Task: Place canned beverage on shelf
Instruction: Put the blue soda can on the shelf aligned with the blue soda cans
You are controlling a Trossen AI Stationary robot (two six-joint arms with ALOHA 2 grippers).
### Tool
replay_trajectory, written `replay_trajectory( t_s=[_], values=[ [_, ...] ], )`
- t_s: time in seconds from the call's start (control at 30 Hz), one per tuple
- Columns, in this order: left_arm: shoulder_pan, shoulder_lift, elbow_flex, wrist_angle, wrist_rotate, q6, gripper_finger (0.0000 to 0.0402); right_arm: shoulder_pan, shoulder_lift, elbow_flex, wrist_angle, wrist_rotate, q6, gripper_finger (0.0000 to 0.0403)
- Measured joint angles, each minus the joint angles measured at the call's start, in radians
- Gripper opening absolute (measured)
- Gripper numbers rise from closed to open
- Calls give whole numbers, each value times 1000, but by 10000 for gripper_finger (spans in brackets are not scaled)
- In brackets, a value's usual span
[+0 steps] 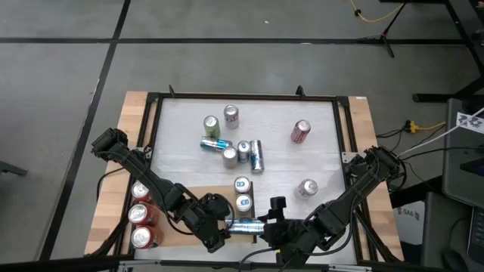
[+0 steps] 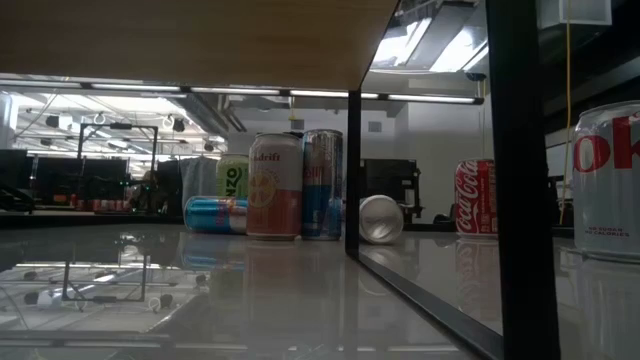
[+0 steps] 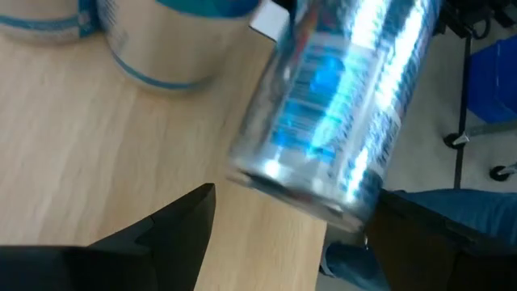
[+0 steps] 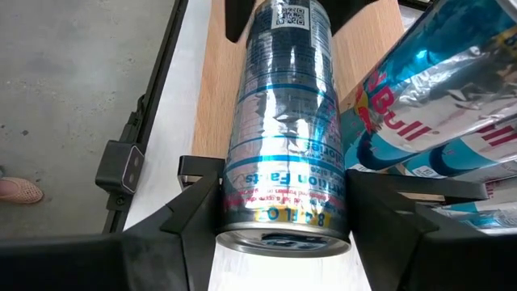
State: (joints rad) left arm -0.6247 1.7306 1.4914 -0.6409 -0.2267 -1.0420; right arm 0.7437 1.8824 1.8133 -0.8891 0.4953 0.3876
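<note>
Overhead: slim blue-silver can held over the near edge of the light wood-grain shelf, spanned between left gripper and right gripper, seemingly a handover. Left wrist: fingers wide about can. Right wrist: fingers clamp can; neighbour reads "Red Bull".

Silver-and-blue can is held over the light wood-grain shelf, beside three red cans

Blurred can, base cropped.
</note>
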Motion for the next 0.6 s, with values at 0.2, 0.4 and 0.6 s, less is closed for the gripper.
replay_trajectory(
  t_s=[0.2,0.4,0.6],
  values=[
    [2,0,0,3,1,-1,295,0,0,0,1,3,0,221],
    [4,0,0,6,0,-2,295,0,1,0,1,11,0,221],
    [3,0,0,6,-15,-2,295,-12,1,0,1,6,0,221]
  ],
)
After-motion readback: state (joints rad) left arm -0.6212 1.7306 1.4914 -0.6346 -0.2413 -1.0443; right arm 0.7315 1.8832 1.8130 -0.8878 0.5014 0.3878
